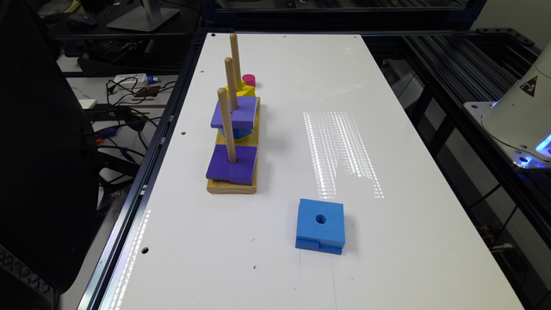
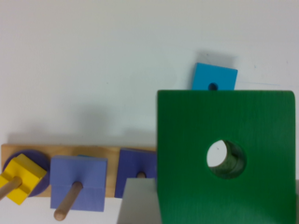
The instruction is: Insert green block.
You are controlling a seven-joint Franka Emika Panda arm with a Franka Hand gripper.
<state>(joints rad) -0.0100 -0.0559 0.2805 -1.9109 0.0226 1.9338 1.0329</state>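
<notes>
The green block [image 2: 196,140], dark green and square with a round centre hole, hangs close to the wrist camera, high above the table. My gripper [image 2: 216,207] is shut on it, and a grey finger [image 2: 135,205] shows at the block's edge. Below it lies the wooden peg base [image 1: 232,186] with three upright pegs. The near peg [image 1: 227,125] carries a dark purple block [image 1: 232,165]. A lilac block [image 1: 236,113] sits on the middle peg, and a yellow block [image 1: 243,90] on the far peg. In the wrist view the green block covers part of the dark purple block [image 2: 135,170].
A blue square block [image 1: 320,226] with a hole lies on the white table [image 1: 387,258], off to the exterior view's right of the peg base. A pink cylinder [image 1: 249,80] stands behind the base. The robot's base [image 1: 521,116] is at the right, and cables and a dark chair lie off the table's left edge.
</notes>
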